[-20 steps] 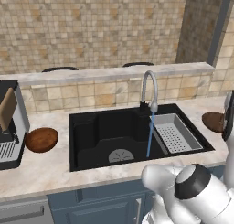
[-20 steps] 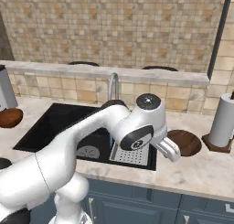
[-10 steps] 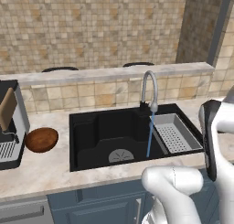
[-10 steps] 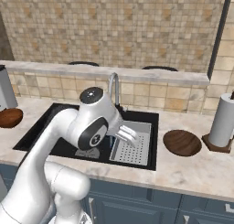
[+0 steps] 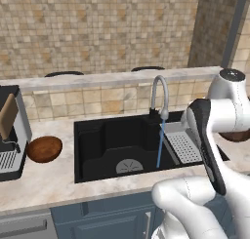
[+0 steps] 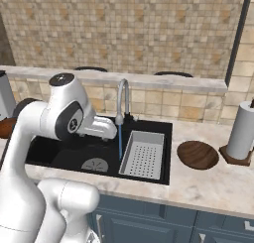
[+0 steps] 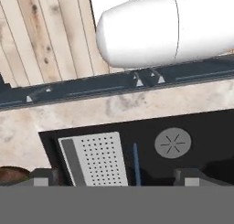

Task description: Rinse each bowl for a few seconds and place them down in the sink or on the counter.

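End effector [image 7: 116, 176] gapes empty above the sink [image 7: 196, 122]; both bowls [image 5: 44, 149] [image 6: 198, 154] sit unrinsed on the bench [image 6: 223, 185].

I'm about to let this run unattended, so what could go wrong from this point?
1. The faucet runs into the sink with no bowl under it; a bowl swung in fast may splash.
2. The two bowls sit on opposite sides of the counter, so the open gripper has to swing wide past the faucet.

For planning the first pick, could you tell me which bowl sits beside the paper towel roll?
The bowl right of the sink; the other bowl lies left, by the coffee machine.
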Controlling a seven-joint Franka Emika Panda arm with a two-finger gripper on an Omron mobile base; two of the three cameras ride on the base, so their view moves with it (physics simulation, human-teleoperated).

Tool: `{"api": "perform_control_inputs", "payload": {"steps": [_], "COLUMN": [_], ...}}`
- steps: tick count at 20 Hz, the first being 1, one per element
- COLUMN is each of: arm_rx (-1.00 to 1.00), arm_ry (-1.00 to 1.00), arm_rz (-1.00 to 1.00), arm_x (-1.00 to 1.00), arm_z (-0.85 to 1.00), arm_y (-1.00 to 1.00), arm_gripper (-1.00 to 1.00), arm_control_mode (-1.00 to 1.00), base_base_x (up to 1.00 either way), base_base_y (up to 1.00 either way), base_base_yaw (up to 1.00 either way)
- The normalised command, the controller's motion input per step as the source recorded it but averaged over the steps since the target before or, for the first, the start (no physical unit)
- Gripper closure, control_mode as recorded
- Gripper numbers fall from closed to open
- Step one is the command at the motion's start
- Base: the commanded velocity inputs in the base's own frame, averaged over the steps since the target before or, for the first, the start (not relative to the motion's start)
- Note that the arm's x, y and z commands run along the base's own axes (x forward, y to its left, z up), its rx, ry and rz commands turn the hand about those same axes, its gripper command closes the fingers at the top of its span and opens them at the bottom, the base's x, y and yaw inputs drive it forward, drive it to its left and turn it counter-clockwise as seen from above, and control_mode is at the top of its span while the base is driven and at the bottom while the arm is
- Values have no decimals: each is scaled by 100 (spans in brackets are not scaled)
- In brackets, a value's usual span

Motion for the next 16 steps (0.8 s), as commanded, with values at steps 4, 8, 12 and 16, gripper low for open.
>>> {"api": "perform_control_inputs", "payload": {"steps": [4,8,12,16], "arm_rx": [0,0,0,8], "arm_ry": [14,15,11,0], "arm_rz": [24,15,7,0], "arm_x": [0,0,6,44], "arm_z": [19,6,0,-17], "arm_y": [100,100,100,98], "arm_gripper": [-100,-100,-100,-100], "arm_control_mode": [-100,-100,-100,-100], "base_base_x": [0,0,0,0], "base_base_y": [0,0,0,0], "base_base_yaw": [0,0,0,0]}}
